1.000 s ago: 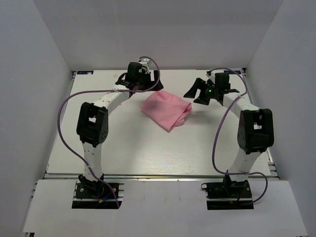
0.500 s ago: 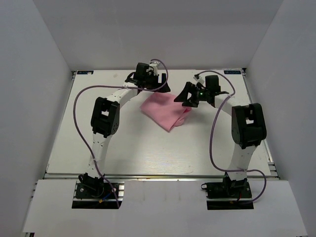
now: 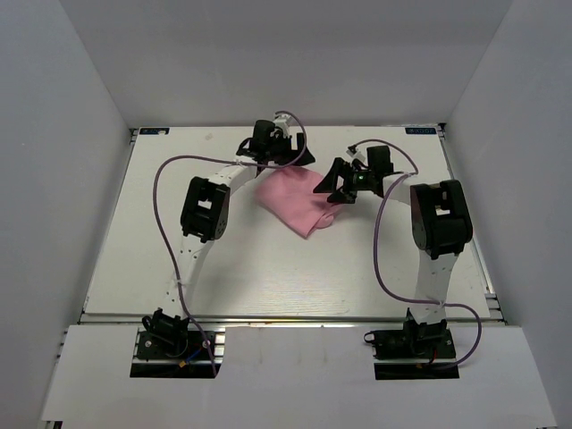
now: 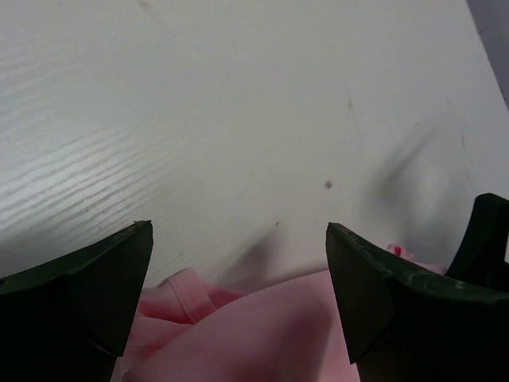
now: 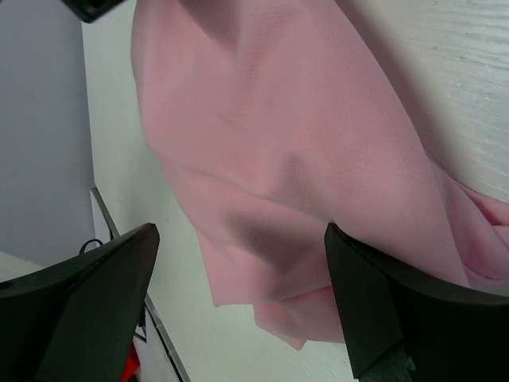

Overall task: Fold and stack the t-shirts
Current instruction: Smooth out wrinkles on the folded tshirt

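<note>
The light-pink t-shirt [image 3: 298, 202] lies folded in a rough bundle on the white table at the far middle. My left gripper [image 3: 302, 157] hovers open over its far edge; the left wrist view shows pink cloth [image 4: 262, 326] low between the spread fingers, not pinched. My right gripper [image 3: 329, 183] is open over the shirt's right side; the right wrist view shows the shirt [image 5: 294, 151] spread below the open fingers, its layered corner [image 5: 318, 314] between them.
The white table [image 3: 232, 268] is walled by grey panels on the left, back and right. Purple cables loop beside each arm. Both arm bases sit at the near edge. A metal rail [image 5: 119, 239] shows in the right wrist view.
Both grippers have moved inward toward the shirt: the left one to the right along the far edge, the right one to the left and lower. The shirt has not moved.
</note>
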{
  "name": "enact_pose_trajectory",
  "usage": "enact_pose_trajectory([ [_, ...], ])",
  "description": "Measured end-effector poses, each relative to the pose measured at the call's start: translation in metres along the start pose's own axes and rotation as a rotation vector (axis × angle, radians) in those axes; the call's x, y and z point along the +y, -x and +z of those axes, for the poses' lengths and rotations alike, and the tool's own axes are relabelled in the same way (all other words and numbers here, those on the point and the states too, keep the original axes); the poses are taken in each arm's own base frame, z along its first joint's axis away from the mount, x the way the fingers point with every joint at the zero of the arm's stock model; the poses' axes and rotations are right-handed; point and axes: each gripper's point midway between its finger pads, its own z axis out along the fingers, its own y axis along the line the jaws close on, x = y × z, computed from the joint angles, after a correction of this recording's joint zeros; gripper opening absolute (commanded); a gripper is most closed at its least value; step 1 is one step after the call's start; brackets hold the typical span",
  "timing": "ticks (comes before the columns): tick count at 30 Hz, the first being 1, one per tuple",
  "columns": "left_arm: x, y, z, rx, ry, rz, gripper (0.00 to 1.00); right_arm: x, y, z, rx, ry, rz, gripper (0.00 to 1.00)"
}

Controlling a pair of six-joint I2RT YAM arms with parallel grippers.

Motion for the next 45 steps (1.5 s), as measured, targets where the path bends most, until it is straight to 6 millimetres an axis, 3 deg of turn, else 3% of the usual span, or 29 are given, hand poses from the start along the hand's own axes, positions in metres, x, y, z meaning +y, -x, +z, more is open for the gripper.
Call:
enact_pose_trajectory([
  [2, 0.008, -0.015, 0.007, 0.018, 0.000, -0.025, 1.00, -0.006, -0.002, 0.000, -0.001, -0.007, 0.010, 0.90],
  [7, 0.007, -0.009, 0.007, -0.003, -0.005, -0.031, 1.00, -0.019, -0.004, -0.003, 0.005, -0.029, 0.026, 0.90],
  [13, -0.004, -0.033, -0.016, 0.037, -0.017, -0.071, 1.00, -0.023, -0.017, -0.021, 0.004, -0.091, 0.026, 0.90],
  [19, -0.040, -0.077, -0.056, 0.112, -0.064, -0.132, 1.00, -0.028, -0.023, -0.026, 0.024, -0.120, 0.022, 0.90],
  [25, -0.096, -0.138, -0.109, 0.213, -0.105, -0.160, 1.00, -0.028, -0.027, -0.035, 0.046, -0.165, -0.013, 0.90],
  [28, -0.121, -0.156, -0.137, 0.243, -0.114, -0.158, 1.00, -0.023, -0.034, -0.044, 0.056, -0.177, -0.040, 0.90],
  [32, -0.134, -0.147, -0.165, 0.217, -0.069, -0.132, 1.00, -0.013, -0.050, -0.064, 0.073, -0.199, -0.081, 0.90],
  [35, -0.127, -0.129, -0.175, 0.167, 0.017, -0.108, 1.00, -0.001, -0.055, -0.077, 0.072, -0.206, -0.123, 0.90],
  [42, -0.103, -0.117, -0.192, 0.175, 0.208, -0.072, 1.00, 0.031, -0.050, -0.102, 0.028, -0.199, -0.222, 0.90],
  [45, -0.117, -0.100, -0.194, 0.165, 0.159, -0.022, 1.00, 0.038, -0.049, -0.107, 0.016, -0.194, -0.239, 0.90],
])
